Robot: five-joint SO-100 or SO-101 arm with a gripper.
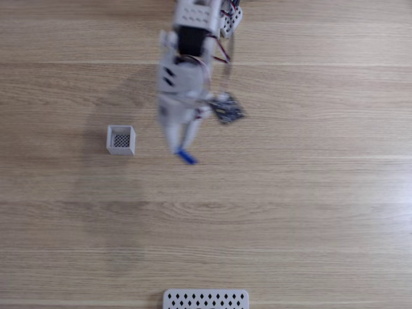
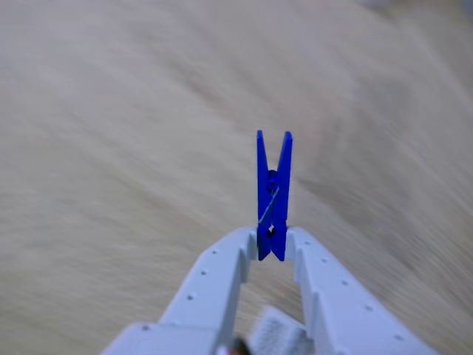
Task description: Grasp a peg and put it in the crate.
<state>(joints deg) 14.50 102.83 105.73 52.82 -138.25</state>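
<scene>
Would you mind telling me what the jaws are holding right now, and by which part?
The gripper holds the blue peg, pinched at its lower end; the rest, including the forked tips, sticks out beyond the jaws.

No text, label, brand, number or sign can be read on anything in either view.
</scene>
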